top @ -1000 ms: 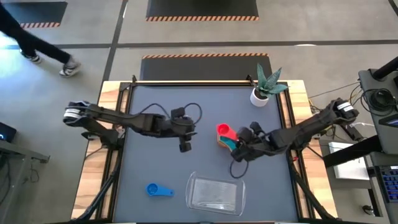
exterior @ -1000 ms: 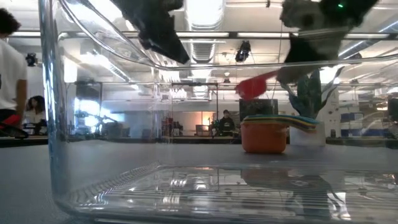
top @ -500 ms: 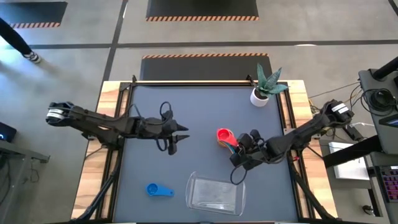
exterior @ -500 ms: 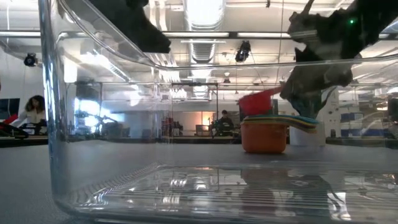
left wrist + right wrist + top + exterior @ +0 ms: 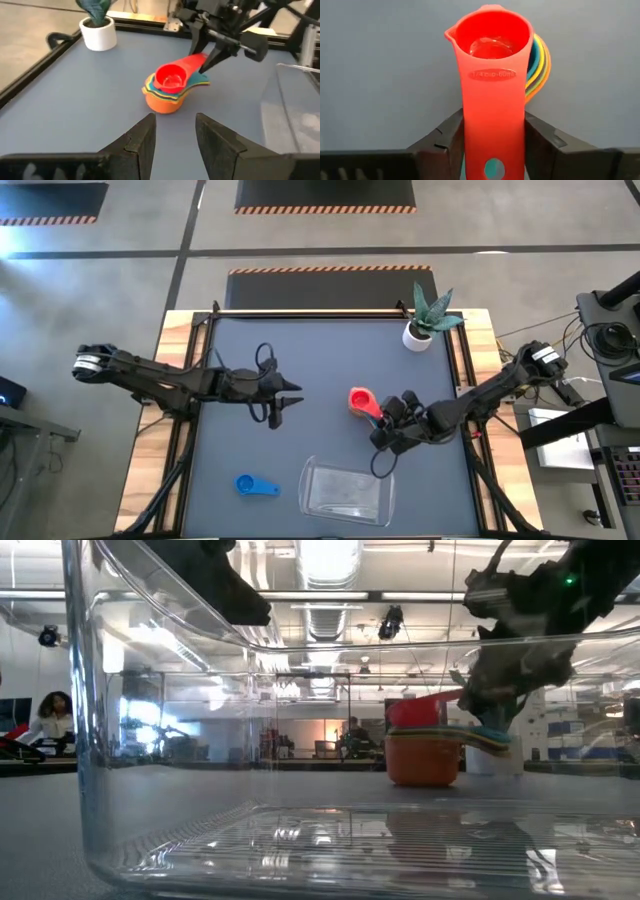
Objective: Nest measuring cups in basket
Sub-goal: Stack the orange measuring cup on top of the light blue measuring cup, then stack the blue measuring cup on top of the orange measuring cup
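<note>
A stack of small round plastic measuring cups [image 5: 361, 401] is seen on the dark grey desk [image 5: 250, 345], right of centre, with an orange cup at the bottom, yellow, green and teal rims between, and a red cup [image 5: 492, 50] seated on top. The right end effector [image 5: 392, 423] is placed just to the right of the stack, on the side towards the right arm's base. The flat handle of the red cup is seen running between its two dark fingers [image 5: 447, 145]; the fingers stand close on either side of the handle, and whether the handle is pinched or merely flanked cannot be told. The long axis of that handle is lined up with the end effector's own reach, the bowl pointing away from it.

A single blue plastic measuring cup [image 5: 256, 485] lies well apart, near the front of the desk, just left of the clear shallow rectangular plastic basket [image 5: 347, 491]. The basket lies forward of the stack and slightly to the left, and is nearer the right arm than the left.

The left end effector [image 5: 283, 400] is held over the desk left of centre, its fingers [image 5: 141, 142] parted and empty, pointed towards the stack.

Raised lettering on the red handle is read as "1/4 cup 60ml".

A white pot with a green plant [image 5: 424, 323] stands at the far right corner.
</note>
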Tool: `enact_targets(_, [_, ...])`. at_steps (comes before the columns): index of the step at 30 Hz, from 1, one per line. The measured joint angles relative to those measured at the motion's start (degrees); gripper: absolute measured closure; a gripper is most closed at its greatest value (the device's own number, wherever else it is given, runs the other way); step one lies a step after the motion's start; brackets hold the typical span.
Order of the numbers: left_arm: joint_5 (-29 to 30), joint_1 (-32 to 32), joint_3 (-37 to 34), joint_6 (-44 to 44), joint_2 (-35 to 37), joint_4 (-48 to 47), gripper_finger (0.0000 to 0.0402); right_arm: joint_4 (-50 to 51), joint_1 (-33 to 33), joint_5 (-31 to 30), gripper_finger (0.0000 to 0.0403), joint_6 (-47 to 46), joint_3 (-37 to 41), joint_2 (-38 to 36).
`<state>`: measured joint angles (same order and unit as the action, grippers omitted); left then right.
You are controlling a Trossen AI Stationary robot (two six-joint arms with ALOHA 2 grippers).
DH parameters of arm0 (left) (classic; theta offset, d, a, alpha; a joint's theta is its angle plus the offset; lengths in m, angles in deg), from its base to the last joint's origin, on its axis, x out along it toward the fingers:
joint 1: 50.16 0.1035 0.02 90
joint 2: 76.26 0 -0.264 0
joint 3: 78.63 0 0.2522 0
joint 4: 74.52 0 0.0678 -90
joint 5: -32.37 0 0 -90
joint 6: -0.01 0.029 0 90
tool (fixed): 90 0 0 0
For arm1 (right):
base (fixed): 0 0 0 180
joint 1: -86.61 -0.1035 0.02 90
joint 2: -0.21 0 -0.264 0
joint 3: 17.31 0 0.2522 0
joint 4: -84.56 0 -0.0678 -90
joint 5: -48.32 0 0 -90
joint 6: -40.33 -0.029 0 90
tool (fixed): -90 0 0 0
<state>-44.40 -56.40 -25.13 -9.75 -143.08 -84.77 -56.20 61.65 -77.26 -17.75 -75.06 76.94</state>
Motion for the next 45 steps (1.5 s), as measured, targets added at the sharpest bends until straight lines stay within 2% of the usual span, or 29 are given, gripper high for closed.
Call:
enact_targets(7, [-3.50, 0.00, 1.71, -0.37, 0.17, -2.79, 0.0280, -0.02, -0.67, 1.57, 0.0185, -0.44, 0.00, -0.04])
enact_targets(13, [-4.10, -0.89, 4.84, -2.93, 0.14, -12.54, 0.0280, 1.79, -0.67, 1.68, 0.0148, 0.26, -0.32, -1.10])
enact_targets(18, [-6.35, -5.80, 6.96, -4.84, 0.13, -25.09, 0.0281, 2.73, -1.34, 1.24, 0.0145, 1.65, -0.42, -4.23])
enact_targets(23, [-6.57, -15.71, 5.39, -11.35, -0.50, -34.75, 0.0281, 2.77, -4.53, -1.82, 0.0154, 2.42, -0.42, -6.77])
enact_targets(28, [-6.65, -26.69, 2.18, -19.79, -2.29, -34.82, 0.0281, 2.75, -6.89, -4.57, 0.0156, 2.02, -0.46, -7.63])
enact_targets(31, [-6.57, -30.70, 1.50, -24.35, -4.22, -34.60, 0.0281, 2.76, -7.21, -4.95, 0.0156, 1.91, -0.46, -7.63])
enact_targets(34, [-7.88, -32.20, 1.37, -26.72, -7.14, -34.59, 0.0281, 2.75, -7.20, -4.96, 0.0156, 1.90, -0.46, -7.63])
enact_targets(42, [-20.39, -32.13, 1.56, -27.16, -16.62, -34.29, 0.0281, 2.75, -7.19, -4.97, 0.0156, 2.05, -0.46, -7.63])
enact_targets(45, [-22.74, -32.13, 1.86, -27.31, -18.85, -33.98, 0.0281, 2.74, -7.19, -4.99, 0.0156, 2.05, -0.46, -7.63])
